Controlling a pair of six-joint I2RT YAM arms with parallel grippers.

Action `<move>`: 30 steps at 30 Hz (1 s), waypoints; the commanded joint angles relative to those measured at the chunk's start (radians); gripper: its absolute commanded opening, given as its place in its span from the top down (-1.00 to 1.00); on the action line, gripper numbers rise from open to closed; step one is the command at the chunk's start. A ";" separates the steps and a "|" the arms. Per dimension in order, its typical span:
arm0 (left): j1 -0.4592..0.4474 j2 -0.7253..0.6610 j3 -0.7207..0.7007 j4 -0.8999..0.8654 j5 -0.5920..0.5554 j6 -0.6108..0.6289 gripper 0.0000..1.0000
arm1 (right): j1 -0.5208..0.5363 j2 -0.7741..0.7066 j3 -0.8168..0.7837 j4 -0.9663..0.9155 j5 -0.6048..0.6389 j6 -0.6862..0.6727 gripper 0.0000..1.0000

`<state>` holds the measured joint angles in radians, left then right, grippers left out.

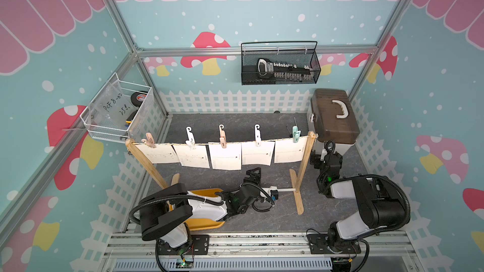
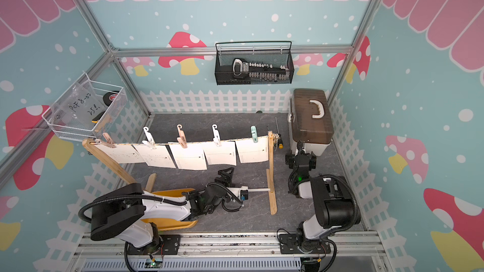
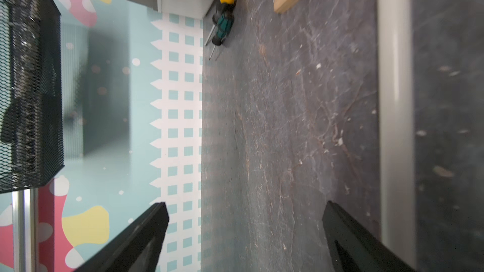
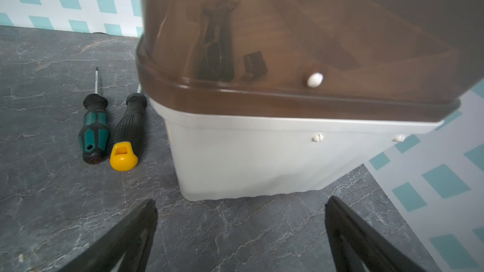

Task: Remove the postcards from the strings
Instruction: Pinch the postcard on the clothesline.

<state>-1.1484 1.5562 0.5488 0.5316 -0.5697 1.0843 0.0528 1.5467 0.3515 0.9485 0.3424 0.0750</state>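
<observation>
Postcards (image 1: 225,156), all five, are seen pegged on the string (image 1: 201,143), none removed yet, with left gripper (image 1: 253,172) and right gripper (image 1: 329,147) spread wide, empty, near it.

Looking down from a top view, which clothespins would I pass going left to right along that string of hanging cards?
pale pink clothespin → white clothespin → peach clothespin → second white clothespin → mint-green clothespin

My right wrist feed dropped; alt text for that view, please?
The right gripper, open and empty, points at a white box with a brown lid on the grey tabletop. Two screwdrivers lie beside the box.
</observation>
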 commanded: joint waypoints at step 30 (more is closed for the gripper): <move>-0.295 -0.569 0.374 -0.590 0.294 -0.525 -1.00 | -0.002 -1.024 0.171 -0.926 -0.090 0.686 -0.97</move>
<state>-1.4406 1.0260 0.8787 -0.0162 -0.3698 0.6334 0.0513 0.6014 0.5442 0.1360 0.2890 0.5789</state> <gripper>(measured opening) 0.999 0.987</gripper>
